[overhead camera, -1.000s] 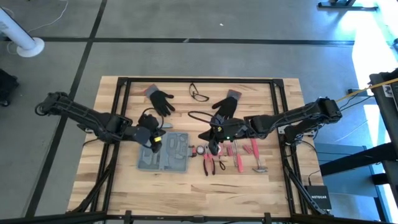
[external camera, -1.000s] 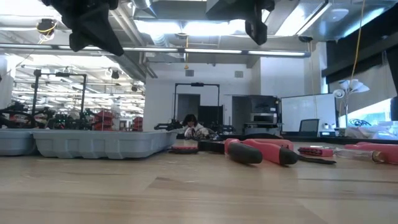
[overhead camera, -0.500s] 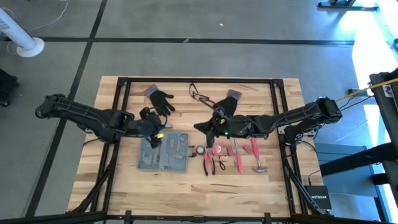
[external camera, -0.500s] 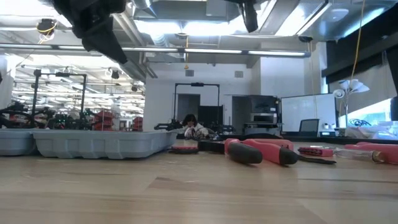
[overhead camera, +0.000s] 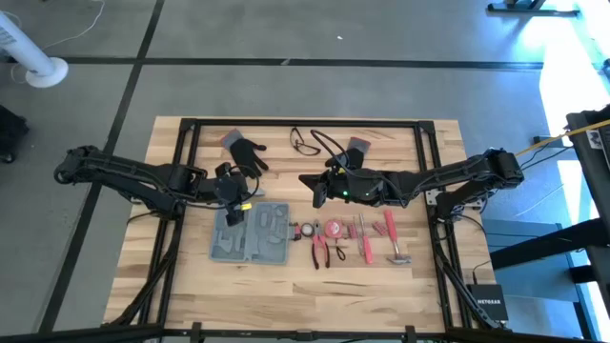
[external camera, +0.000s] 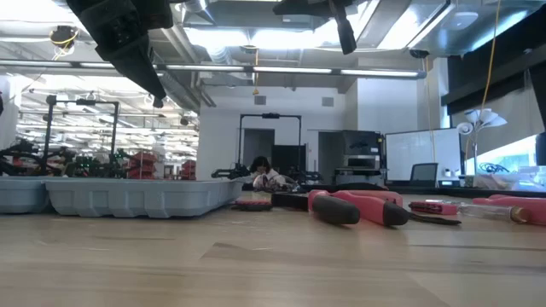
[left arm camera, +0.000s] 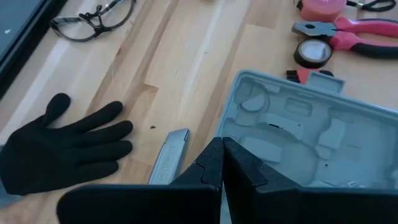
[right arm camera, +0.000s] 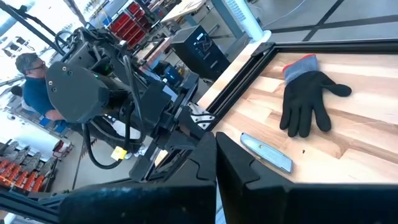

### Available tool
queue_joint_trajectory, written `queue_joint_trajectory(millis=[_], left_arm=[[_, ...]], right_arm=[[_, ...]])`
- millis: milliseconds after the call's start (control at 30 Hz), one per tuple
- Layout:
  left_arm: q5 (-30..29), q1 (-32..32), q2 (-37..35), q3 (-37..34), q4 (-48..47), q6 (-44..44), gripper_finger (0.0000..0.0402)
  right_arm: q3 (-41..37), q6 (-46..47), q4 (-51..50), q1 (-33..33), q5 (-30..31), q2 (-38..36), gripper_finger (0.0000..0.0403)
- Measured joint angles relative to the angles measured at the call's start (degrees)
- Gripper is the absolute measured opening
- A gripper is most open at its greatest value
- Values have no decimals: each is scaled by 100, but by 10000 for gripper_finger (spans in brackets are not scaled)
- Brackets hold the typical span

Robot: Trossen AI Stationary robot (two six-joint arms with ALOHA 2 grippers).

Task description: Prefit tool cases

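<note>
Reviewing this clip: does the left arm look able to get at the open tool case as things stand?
Probably yes. The left end effector hangs shut well above the tool case at its far edge, nothing lies between them, and the right end effector is off to the side.

The wooden table (overhead camera: pixel 191 286) carries the open tool case (overhead camera: pixel 252 233), two black gloves (overhead camera: pixel 247 152), safety glasses (overhead camera: pixel 305 143), a grey utility knife (left arm camera: pixel 169 157), and red-handled pliers (overhead camera: pixel 319 250) among other tools.
</note>
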Motion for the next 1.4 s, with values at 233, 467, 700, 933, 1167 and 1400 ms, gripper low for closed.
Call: queue_joint_trajectory(millis=[233, 467, 700, 933, 1167, 1400], left_arm=[[-2, 1, 0, -53, 72, -430, 0], [46, -12, 2, -375, -7, -1386, 0], [140, -12, 1, -448, 45, -1679, 0], [137, -12, 2, -448, 42, -1827, 0], [122, -12, 2, -448, 42, -1828, 0], [120, -12, 2, -448, 41, -1829, 0]], right_arm=[[0, -13, -1, 0, 0, 0, 1], [-2, -79, -36, 2, 2, 0, 1], [-2, -83, -62, 2, -4, 0, 1], [-2, -216, -99, 2, -9, 0, 1], [-2, -219, -204, 2, -11, 0, 1], [-2, -219, -200, 2, -11, 0, 1]])
